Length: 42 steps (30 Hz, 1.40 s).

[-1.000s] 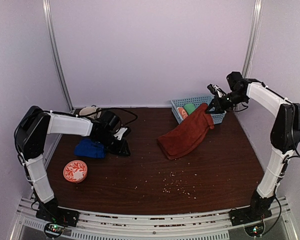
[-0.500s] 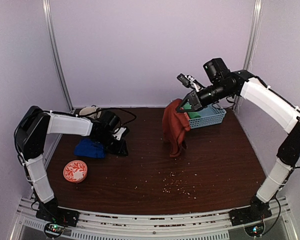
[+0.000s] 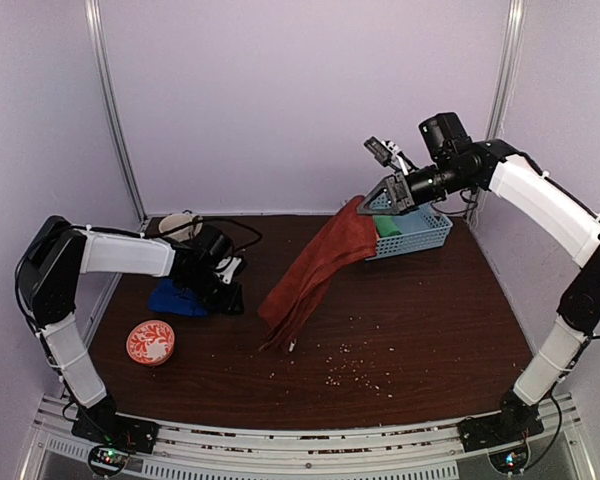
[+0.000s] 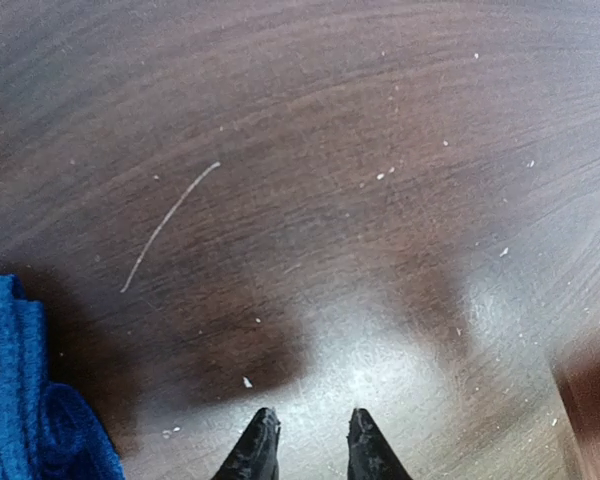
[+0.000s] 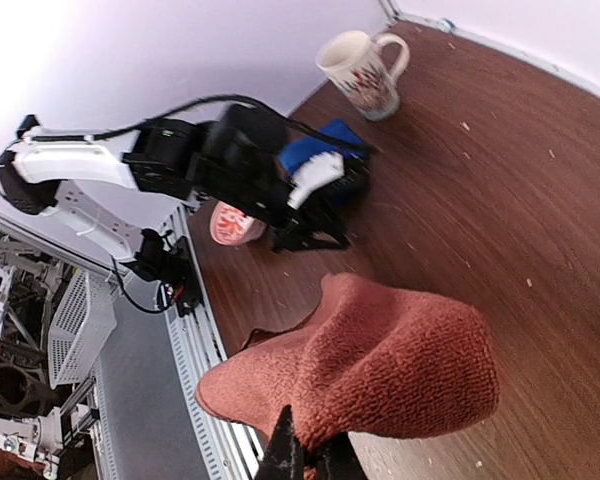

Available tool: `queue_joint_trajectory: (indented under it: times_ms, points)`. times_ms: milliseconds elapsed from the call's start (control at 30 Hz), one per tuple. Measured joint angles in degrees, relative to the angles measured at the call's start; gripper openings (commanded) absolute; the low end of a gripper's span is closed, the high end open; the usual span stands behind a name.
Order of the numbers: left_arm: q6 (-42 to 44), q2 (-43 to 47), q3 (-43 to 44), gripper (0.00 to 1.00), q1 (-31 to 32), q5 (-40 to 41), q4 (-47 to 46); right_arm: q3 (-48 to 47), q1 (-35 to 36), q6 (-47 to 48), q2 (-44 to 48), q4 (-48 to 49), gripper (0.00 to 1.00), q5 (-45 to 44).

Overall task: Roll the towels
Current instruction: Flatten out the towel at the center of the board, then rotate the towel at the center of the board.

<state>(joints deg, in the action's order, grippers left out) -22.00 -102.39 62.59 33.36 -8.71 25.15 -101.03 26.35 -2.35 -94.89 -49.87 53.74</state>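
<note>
The rust-brown towel (image 3: 315, 270) hangs in a long slant from my right gripper (image 3: 377, 200), which is shut on its upper corner, high in front of the basket. Its lower end reaches the table near the middle. In the right wrist view the towel (image 5: 390, 365) bunches over the shut gripper (image 5: 312, 455). The royal blue towel (image 3: 173, 298) lies crumpled at the left. My left gripper (image 3: 230, 298) sits low just right of it. In the left wrist view the gripper (image 4: 312, 420) is slightly open over bare wood, with the blue towel (image 4: 25, 400) at the left edge.
A blue basket (image 3: 425, 232) at the back right holds a green rolled towel (image 3: 385, 226). A mug (image 3: 180, 224) stands at the back left, with a red patterned bowl (image 3: 150, 342) at the front left. Crumbs (image 3: 355, 372) lie scattered on the front of the table.
My right gripper has lifted the rust-brown towel off the table and swung it; it now trails down to the front left. The left gripper has shifted slightly left.
</note>
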Motion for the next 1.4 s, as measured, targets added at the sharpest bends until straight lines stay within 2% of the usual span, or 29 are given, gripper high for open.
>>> queue_joint_trajectory:
  times_ms: [167, 267, 300, 433, 567, 733, 833, 967, 1100, 1233, 1400]
  points:
    - [0.09, 0.46, -0.02, 0.25, -0.04, 0.87, 0.04, 18.58, -9.11, 7.26, 1.49, -0.44, 0.01, -1.53]
    - [0.5, 0.46, -0.02, 0.25, -0.15, 1.01, 0.24, 28.3, -15.8, 13.09, -0.72, -2.21, 0.11, -5.14]
    - [0.66, 0.46, 0.0, 0.25, -0.15, 1.01, 0.28, 30.25, -18.14, 15.06, -2.01, -2.8, 0.13, -6.51]
    - [0.72, 0.46, 0.74, 0.25, -0.15, 0.79, 0.44, 34.6, -29.33, 20.0, -6.16, -3.89, 0.37, -11.34]
    - [0.72, 0.48, 2.4, 0.25, 0.15, -0.42, 0.15, 33.51, -36.33, 19.58, -3.56, -2.8, 0.4, -15.58]
    - [1.07, 0.31, 6.95, 0.25, 2.84, -3.39, -0.83, 32.61, -35.47, 18.08, 1.49, -0.39, 0.38, -17.64]
    - [1.18, -1.53, 12.04, 0.23, 5.33, -7.08, -3.04, 32.85, -32.26, 17.27, 1.55, 1.4, 0.36, -17.68]
    - [1.29, -8.37, 21.22, 0.23, 7.98, -12.61, -6.75, 33.31, -25.64, 16.83, -0.42, 3.74, 0.35, -17.64]
    - [1.29, -16.44, 26.53, 0.22, 9.27, -16.26, -9.09, 33.42, -20.9, 16.11, -2.97, 6.51, 0.34, -18.16]
    - [0.66, -22.53, 27.17, 0.22, 9.46, -18.32, -8.94, 33.44, -19.71, 15.93, -6.4, 9.16, 0.33, -19.71]
    - [0.66, -25.42, 27.23, 0.22, 9.31, -18.38, -7.45, 35.26, -19.65, 16.5, -9.29, 11.93, 0.31, -23.34]
